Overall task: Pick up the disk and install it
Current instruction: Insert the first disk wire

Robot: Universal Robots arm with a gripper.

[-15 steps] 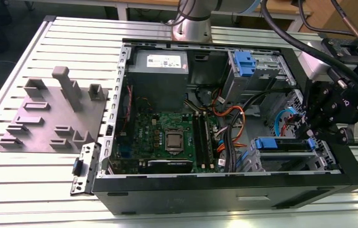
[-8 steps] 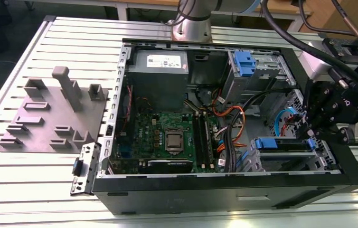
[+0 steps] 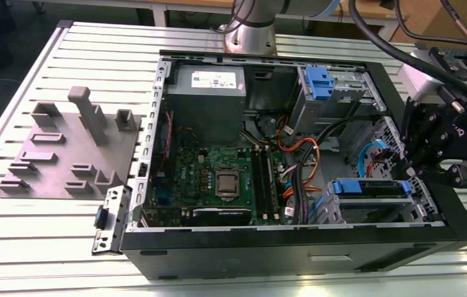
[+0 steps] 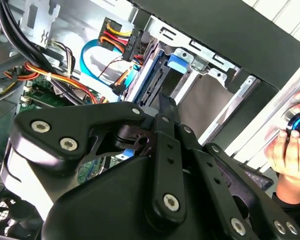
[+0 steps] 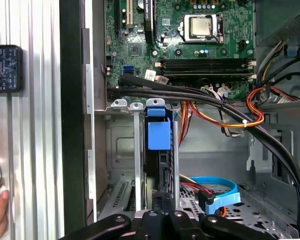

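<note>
The disk (image 3: 369,187), edged in blue, sits in the drive cage at the lower corner of the open computer case (image 3: 300,244) toward the exterior view's right. No writing on it can be made out; a white label shows on the grey power supply (image 3: 207,79), unreadable. The arm reaches down at the case's edge, its black pincer (image 3: 433,162) just beside the disk; its fingers are closed. A person's hand (image 4: 290,147) rests on the ribbed desk (image 3: 43,235).

The computer case (image 3: 300,247) was black, its circuit board (image 3: 217,179) green. The disk (image 5: 159,134) showed blue rails. The gripper (image 4: 162,107) was black. The ribbed table (image 3: 35,247) was silvery, the fixture plate (image 3: 60,154) grey.
</note>
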